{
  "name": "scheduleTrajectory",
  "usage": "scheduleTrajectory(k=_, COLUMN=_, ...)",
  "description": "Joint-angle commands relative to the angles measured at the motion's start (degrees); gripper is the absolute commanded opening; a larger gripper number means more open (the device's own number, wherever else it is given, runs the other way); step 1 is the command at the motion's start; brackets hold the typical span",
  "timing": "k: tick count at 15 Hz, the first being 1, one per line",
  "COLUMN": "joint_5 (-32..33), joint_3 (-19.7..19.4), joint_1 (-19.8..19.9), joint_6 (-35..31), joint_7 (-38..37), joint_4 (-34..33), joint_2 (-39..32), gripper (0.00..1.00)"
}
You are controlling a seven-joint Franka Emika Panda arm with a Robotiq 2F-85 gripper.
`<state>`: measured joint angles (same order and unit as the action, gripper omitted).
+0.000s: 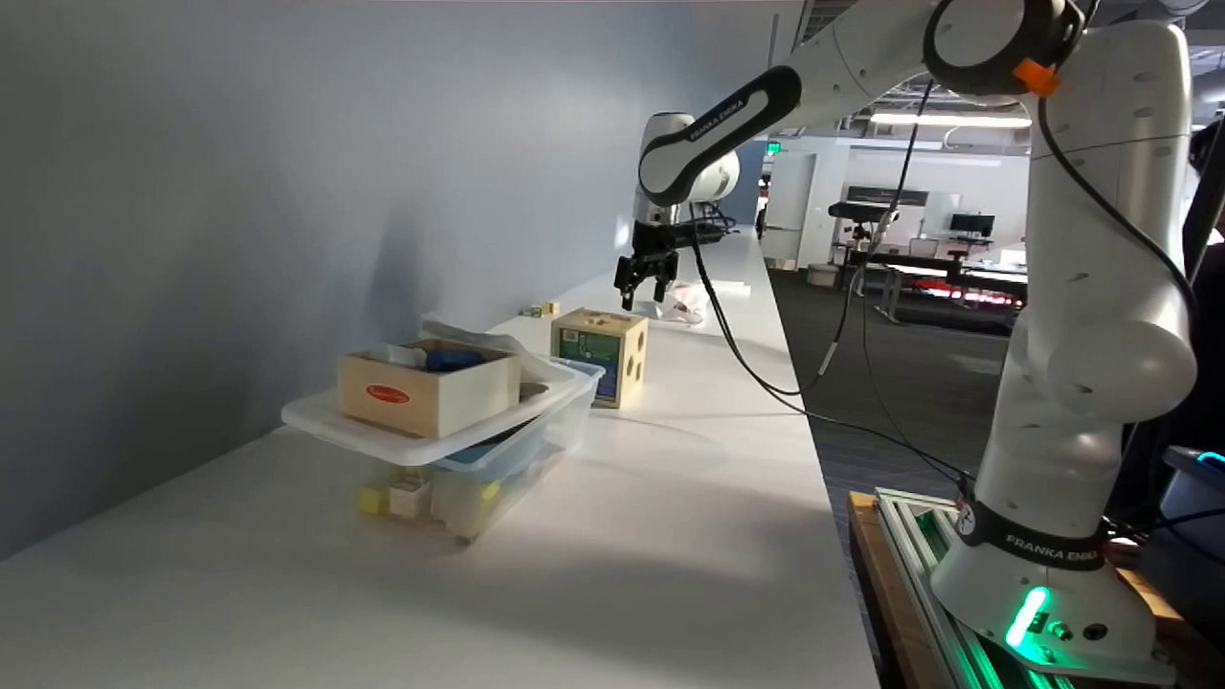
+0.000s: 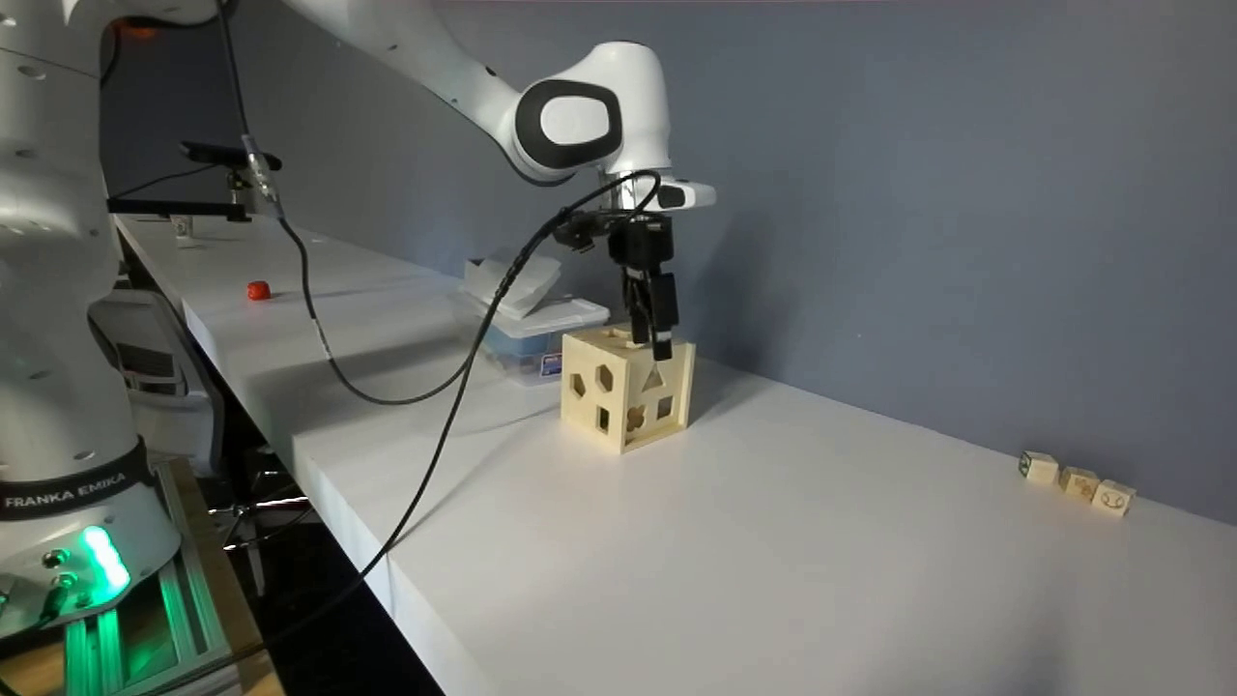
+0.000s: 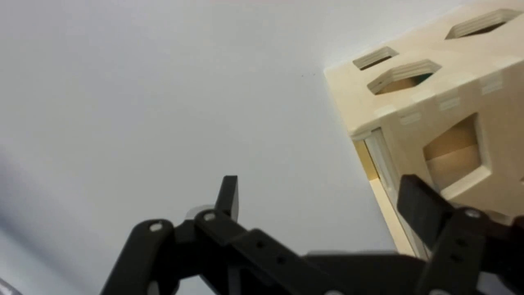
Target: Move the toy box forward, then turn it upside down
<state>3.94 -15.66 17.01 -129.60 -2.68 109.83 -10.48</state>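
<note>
hand (image 3: 323, 200): spread wide, nothing in it | toy box (image 2: 626, 382): below, off to the right in wrist view, one finger (image 3: 421, 208) roughly over its edge | prob gotta scoot that way first imo

Toy box (image 2: 624, 394) on table (image 2: 792, 541), near tub (image 2: 522, 362)

The end effector (image 3: 321, 190) had its two fingers (image 3: 227, 198) spread wide. One hung over the pale table (image 3: 184, 102); the other overlapped the wooden toy box (image 3: 440, 107), and whether they touched could not be told. The box lay to that second finger's side and reached out beyond its tip, partly cut off. An angular hole (image 3: 454, 153) showed just past that tip, three more in the adjoining face, farther from the end effector.
</note>
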Motion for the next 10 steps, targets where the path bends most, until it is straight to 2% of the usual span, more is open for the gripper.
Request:
scheduleTrajectory(k=1, joint_5=2.91, joint_3=-0.63, joint_1=-2.01, joint_6=0.62, joint_7=-9.52, joint_4=0.44, joint_2=1.93, gripper=1.00)
scheduleTrajectory(k=3, joint_5=0.41, joint_3=1.05, joint_1=-1.89, joint_6=-0.31, joint_7=-1.79, joint_4=1.05, joint_2=2.56, gripper=1.00)
scheduleTrajectory(k=5, joint_5=0.97, joint_3=1.65, joint_1=-2.15, joint_6=-0.91, joint_7=2.27, joint_4=1.38, joint_2=2.60, gripper=1.00)
scheduleTrajectory(k=10, joint_5=0.26, joint_3=2.07, joint_1=-2.23, joint_6=-0.54, joint_7=5.94, joint_4=1.79, joint_2=1.77, gripper=1.00)
